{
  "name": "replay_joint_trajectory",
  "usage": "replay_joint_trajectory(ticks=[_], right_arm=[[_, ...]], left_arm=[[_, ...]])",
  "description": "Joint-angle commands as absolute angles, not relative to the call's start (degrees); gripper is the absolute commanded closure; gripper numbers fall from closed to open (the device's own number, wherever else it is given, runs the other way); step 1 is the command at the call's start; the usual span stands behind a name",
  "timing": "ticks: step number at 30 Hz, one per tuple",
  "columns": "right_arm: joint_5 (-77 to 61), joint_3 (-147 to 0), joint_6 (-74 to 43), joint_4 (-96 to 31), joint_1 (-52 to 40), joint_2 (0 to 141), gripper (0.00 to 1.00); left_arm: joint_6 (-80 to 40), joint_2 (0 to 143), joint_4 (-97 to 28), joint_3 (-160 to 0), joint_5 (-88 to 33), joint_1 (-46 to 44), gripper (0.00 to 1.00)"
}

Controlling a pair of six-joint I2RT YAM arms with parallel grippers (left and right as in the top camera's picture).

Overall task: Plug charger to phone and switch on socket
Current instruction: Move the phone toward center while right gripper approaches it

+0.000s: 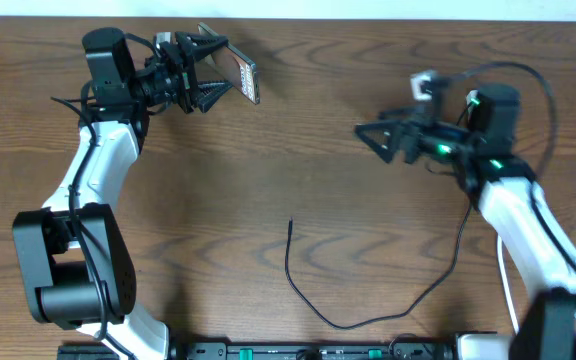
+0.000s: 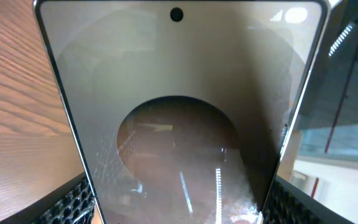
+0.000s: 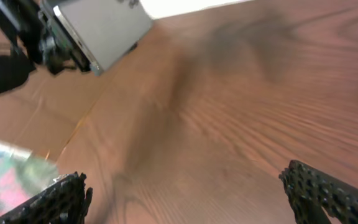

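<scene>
Filling the left wrist view, the phone [image 2: 179, 112] stands glass-side to the lens, its sides pinched between the fingers [image 2: 73, 202] of the left tool [image 1: 218, 70]. From overhead the tool holds it at the far-left of the bench [image 1: 298, 150], raised on edge, not lying flat. I judge that grip is meant to hold the handset up and pass it to the right tool. The front-camera hole [image 2: 176, 14] sits at the end nearer the wrist, so the charging port is probably at the end down by the fingers, though no view shows it. Across the bench, well apart, the right tool [image 1: 370, 140] hangs spread and empty, its fingers [image 3: 328, 186] wide with only wood between them, aimed toward the phone. That looks like moving in to take the phone. Nearer the front edge the charger [image 1: 288, 255] lies loose in a long curve, its plug tip [image 1: 290, 223] untouched and pointing up the bench. Its other end runs toward the right arm and is lost there. No socket shows in any view.
</scene>
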State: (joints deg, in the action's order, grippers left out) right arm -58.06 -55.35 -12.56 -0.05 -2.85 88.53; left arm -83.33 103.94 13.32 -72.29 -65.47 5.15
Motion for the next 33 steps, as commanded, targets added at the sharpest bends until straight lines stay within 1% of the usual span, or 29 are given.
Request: replay_joint_trajectory(ticks=[1, 4, 8, 11, 25, 33], right_arm=[[-63.6, -58.1, -9.0, 3.4, -7.0, 93.5, 0.01], [-62.5, -58.1, -7.6, 8.6, -9.9, 95.4, 0.01], [-56.5, -58.1, -7.6, 10.2, -12.3, 95.5, 0.01], [-53.9, -58.1, -7.6, 11.1, -13.6, 95.5, 0.01], [-54.2, -58.1, -10.2, 11.8, -14.0, 95.5, 0.01], [-52.8, -58.1, -11.0, 11.8, -14.0, 95.5, 0.01]], left_arm=[[-78.0, 103.1, 9.1, -72.5, -63.7, 5.4, 0.93], [-74.1, 103.1, 1.9, -72.5, -61.0, 5.4, 0.93], [-70.4, 103.1, -3.9, -72.5, -58.8, 4.6, 0.92], [-70.0, 103.1, -4.0, -72.5, -58.2, 3.3, 0.93], [-69.3, 103.1, -4.1, -72.5, -53.1, -4.6, 0.93], [-73.8, 103.1, -3.8, -72.5, -49.7, -8.6, 0.92]])
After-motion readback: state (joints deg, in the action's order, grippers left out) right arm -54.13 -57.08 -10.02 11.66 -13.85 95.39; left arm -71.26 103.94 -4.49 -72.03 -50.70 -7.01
